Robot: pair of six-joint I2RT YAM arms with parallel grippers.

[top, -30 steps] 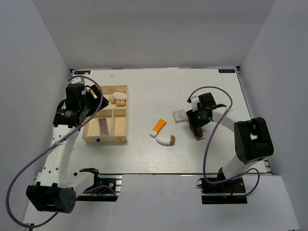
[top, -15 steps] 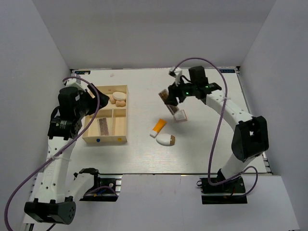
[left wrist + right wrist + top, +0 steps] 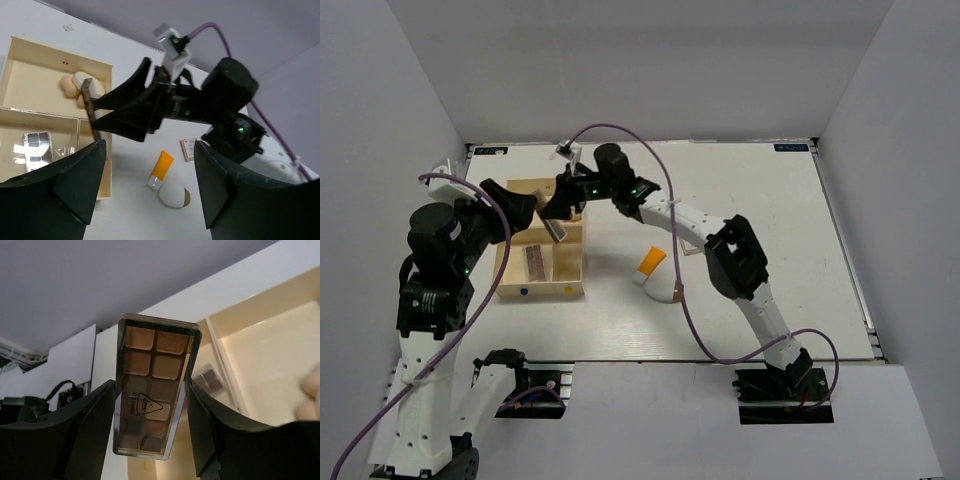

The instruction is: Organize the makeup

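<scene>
Left tool: [image 3: 150, 144] fingers spread, nothing between them; it hangs over the tray's far-left side, close to the other arm's wrist.
Loose on the bench: orange tube [image 3: 651, 264], a white-and-brown egg-shaped piece [image 3: 173, 196] and the square compact [image 3: 188, 148], all well apart from the tray.
Tray: [image 3: 542, 292] one eyeshadow palette [image 3: 535, 262] lies flat in a near compartment.
Right tool: [image 3: 150, 385] pinching the second palette [image 3: 155, 350] by its long edges, tilted, low end over the tray near a divider.
Far compartment: peach sponges [image 3: 70, 86] and cream puff [image 3: 89, 84].
Risk, crowding: both tools share the space above the tray; a move by either could knock them together.
Risk, landing: released here, the second palette may catch a divider and lean, or drop onto the one lying below.
Risk, grip: slim glossy edges may slide between the fingers.
Right wrist only: the shade pans face the camera, and the grip sits low on the case.
Left wrist only: the held palette seen edge-on, with the compact visible beyond it.
Top view only: both arms' reach, though the right arm hides the compact.
</scene>
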